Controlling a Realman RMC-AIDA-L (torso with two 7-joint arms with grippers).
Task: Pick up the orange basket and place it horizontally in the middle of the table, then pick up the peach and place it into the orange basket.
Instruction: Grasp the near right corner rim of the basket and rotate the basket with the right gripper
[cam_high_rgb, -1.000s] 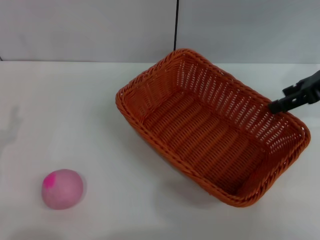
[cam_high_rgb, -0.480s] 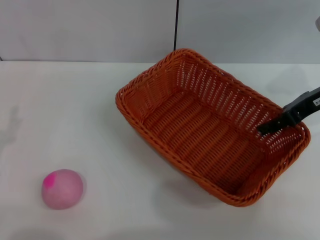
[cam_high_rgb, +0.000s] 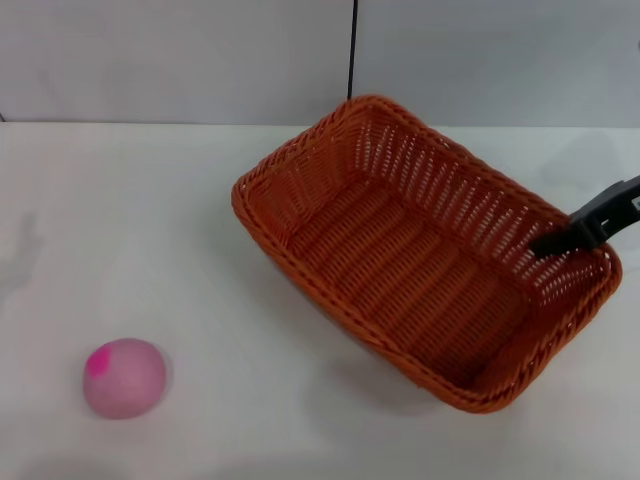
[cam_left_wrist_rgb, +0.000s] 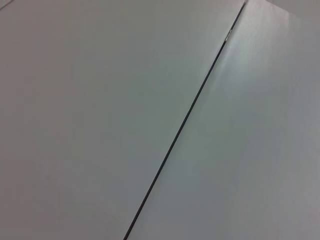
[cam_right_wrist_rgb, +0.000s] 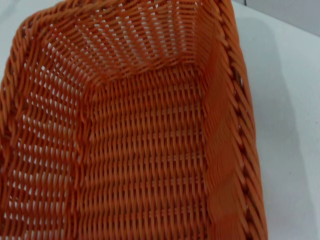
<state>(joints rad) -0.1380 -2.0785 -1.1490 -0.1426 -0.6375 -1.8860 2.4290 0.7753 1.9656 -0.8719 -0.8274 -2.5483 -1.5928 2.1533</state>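
Head view: you see the large orange-brown woven wicker basket resting on the wide white worktop, right of centre, its long axis running diagonally from far-centre to near-right. The right pincer sits at the basket's far-right rim, one dark finger reaching inside the wall; you cannot tell whether it is clenched. The small pale pink round peach lies well apart, near-left. The left pincer is out of view. Judge the right arm nearer.

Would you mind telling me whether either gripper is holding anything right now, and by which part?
It cannot be told. The right gripper is at the orange basket's right-hand rim, but whether it has a grip isn't visible. The left gripper is out of view.
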